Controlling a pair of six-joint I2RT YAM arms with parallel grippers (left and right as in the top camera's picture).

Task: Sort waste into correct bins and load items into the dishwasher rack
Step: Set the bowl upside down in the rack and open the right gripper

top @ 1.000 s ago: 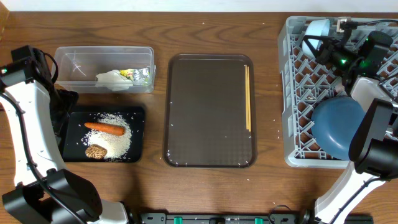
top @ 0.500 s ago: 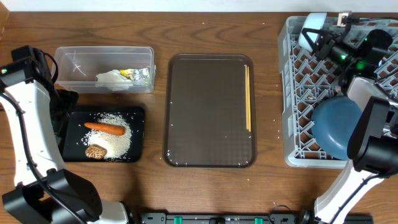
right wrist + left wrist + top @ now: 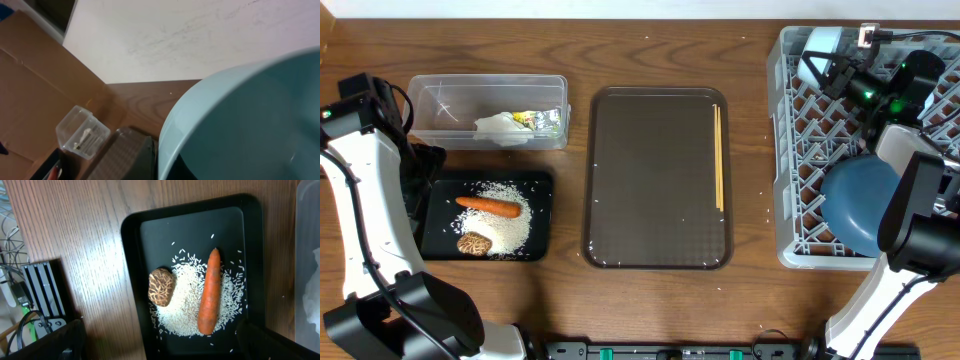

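- Crockery first: the small light-blue bowl [image 3: 820,42] is at the far left corner of the large square grey plastic rack [image 3: 788,150]. It is at the tip of the right pincer [image 3: 838,72], which is clamped on it.
- In the right wrist view the bowl's rim and inside [image 3: 250,115] fill most of the frame and hide the fingers.
- The large dark-blue round plate [image 3: 860,205] sits among the pegs in the rack's near half, partly covered by the right arm.
- The thin wooden chopsticks [image 3: 718,160] lie side by side along the right edge of the flat brown serving tray [image 3: 655,180], left of the rack.
- The clear plastic tub [image 3: 450,95] holds the crumpled white tissue [image 3: 498,125], the green-yellow wrapper [image 3: 525,118] and the crumpled foil [image 3: 552,122]. Any print on the wrapper is too small to read.
- Just in front of the tub, the shallow black tray [image 3: 131,280] holds the white rice grains [image 3: 182,310]. The orange carrot [image 3: 210,292] lies on them, and the brown food lump [image 3: 161,286] touches their edge.
- The left pincer [image 3: 160,330] hangs over this tray with its fingers wide apart and nothing between them.
- A few stray white specks dot the wooden bench [image 3: 620,50].
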